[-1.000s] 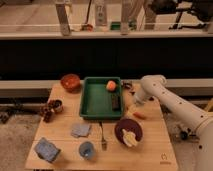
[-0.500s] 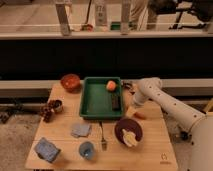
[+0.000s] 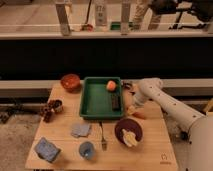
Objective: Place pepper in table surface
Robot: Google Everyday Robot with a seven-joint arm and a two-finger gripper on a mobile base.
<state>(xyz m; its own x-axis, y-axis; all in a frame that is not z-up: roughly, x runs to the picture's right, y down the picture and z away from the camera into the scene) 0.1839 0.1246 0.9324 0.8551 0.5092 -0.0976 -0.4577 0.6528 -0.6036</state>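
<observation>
The pepper [image 3: 138, 114] is a slim orange-red shape lying on the light tan table surface [image 3: 65, 122], just right of the green tray [image 3: 97, 102] and above the purple bowl. My gripper [image 3: 131, 108] hangs at the end of the white arm [image 3: 150, 90], low over the table between the tray's right edge and the pepper, right next to the pepper's left end. I cannot tell whether it touches the pepper.
The tray holds a round orange fruit [image 3: 111, 85] and a dark bar [image 3: 115, 103]. A purple bowl with a banana [image 3: 128, 131], a fork [image 3: 103, 139], a blue cup [image 3: 86, 149], a grey cloth [image 3: 80, 130], a blue packet [image 3: 47, 149] and an orange bowl [image 3: 70, 82] stand around.
The arm has come down a little. The gripper stays low beside the pepper, which lies in the same spot on the table.
</observation>
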